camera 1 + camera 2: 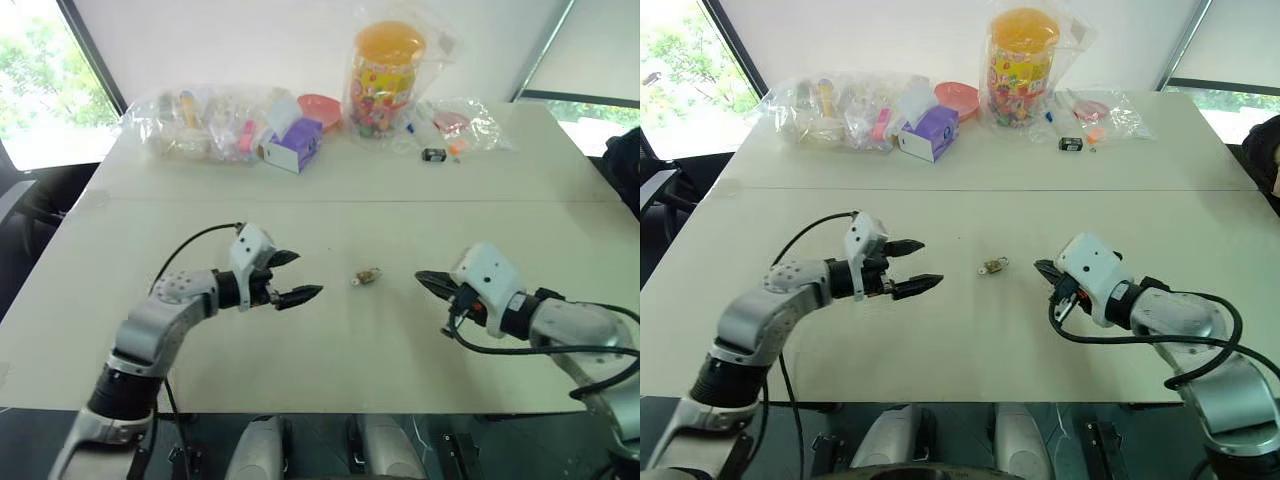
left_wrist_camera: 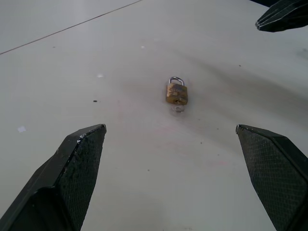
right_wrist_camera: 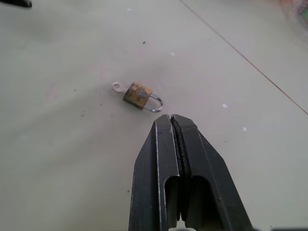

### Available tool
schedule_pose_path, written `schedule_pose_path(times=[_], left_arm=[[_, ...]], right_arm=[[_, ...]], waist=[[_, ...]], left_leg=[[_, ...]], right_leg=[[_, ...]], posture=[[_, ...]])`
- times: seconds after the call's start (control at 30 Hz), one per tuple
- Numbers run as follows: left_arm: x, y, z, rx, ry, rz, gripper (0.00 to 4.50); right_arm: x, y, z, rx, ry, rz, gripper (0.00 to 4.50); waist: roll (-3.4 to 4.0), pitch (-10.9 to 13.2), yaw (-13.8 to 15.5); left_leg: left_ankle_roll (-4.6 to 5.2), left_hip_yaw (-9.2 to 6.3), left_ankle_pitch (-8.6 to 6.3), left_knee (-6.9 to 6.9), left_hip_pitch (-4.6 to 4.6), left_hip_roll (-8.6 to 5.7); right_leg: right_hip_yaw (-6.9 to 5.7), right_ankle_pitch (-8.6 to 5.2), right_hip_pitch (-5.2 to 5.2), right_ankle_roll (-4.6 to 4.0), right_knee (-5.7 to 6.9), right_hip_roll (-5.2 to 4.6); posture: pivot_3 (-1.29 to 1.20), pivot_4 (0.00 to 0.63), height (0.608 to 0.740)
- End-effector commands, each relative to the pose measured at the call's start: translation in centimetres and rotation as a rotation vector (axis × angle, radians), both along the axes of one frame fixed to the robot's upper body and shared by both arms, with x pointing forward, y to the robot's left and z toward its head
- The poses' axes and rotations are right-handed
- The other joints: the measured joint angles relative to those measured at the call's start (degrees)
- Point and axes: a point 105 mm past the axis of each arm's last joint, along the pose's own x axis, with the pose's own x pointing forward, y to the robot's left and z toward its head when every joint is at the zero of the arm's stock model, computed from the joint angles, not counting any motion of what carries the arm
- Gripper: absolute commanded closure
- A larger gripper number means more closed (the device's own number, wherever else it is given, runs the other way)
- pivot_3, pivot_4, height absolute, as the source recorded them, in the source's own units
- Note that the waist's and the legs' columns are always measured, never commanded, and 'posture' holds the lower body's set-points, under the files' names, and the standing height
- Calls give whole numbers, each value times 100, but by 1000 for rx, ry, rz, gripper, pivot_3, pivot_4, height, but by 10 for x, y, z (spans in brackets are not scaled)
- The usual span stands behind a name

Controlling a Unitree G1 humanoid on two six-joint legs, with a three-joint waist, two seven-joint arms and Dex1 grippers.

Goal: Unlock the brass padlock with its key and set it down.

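Left pincer (image 1: 291, 276): jaws spread wide, holding nothing, hovering over the desk (image 1: 200, 330) and aimed toward the centre. In its wrist view both fingers (image 2: 79, 159) frame the target with bare desk between them.

Padlock (image 1: 367, 276): lies flat on the desk between the two pincers, apart from both. The brass body is small, smaller than a pincer finger, with a silvery shackle at one end (seated in the body as far as can be seen). At the opposite end a small silvery piece with a ring-shaped head projects; it appears to be the key seated in the keyhole, though at this size that cannot be confirmed.

Right pincer (image 1: 1042, 268): jaws shut tight together, nothing between them, tip pointing at the padlock from just beside it without touching.

Handling assessment: the padlock is judged rigid, all metal, and light for a pincer because of its size. Smooth brass faces and a low profile make it liable to slide or spin on the desk under a glancing push. Not fragile; the thin key head is the part most likely to slip out of a hold. Best hold is judged to be across the two flat faces of the body, leaving the shackle and the key end free. The key head would then need a fine pinch from the other pincer to turn it.

Rear of desk: clear bags (image 1: 205, 120) of small items, a purple box (image 1: 295, 143) and a jar (image 1: 386, 75), all well apart from the work area.
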Motion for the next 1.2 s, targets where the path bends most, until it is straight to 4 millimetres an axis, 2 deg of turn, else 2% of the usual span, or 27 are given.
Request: schedule_pose_path(times=[0.03,0.17,0.4,1.2], left_arm=[[2,4,17,-18,-29,-52,14],[5,5,20,1,-50,-60,14],[0,3,19,4,-42,-98,14],[-2,1,15,42,-52,-122,14]], right_arm=[[-4,4,13,-7,-15,61,4500],[-2,4,13,-26,-13,78,4500],[0,2,13,-58,-18,88,4500],[24,1,10,-135,-50,158,4500]], waist=[[0,0,8],[-1,1,6],[-2,1,5],[-2,2,3]], left_leg=[[0,0,0,1,0,0],[1,0,0,0,-1,-1],[1,0,-1,1,-3,-1],[1,0,-1,1,-3,0]], right_leg=[[0,0,0,0,0,0],[0,0,1,0,-3,0],[1,0,0,0,-5,-1],[1,0,0,1,-5,-1]], posture=[[0,150,735],[0,150,735],[0,150,735],[0,150,735]])
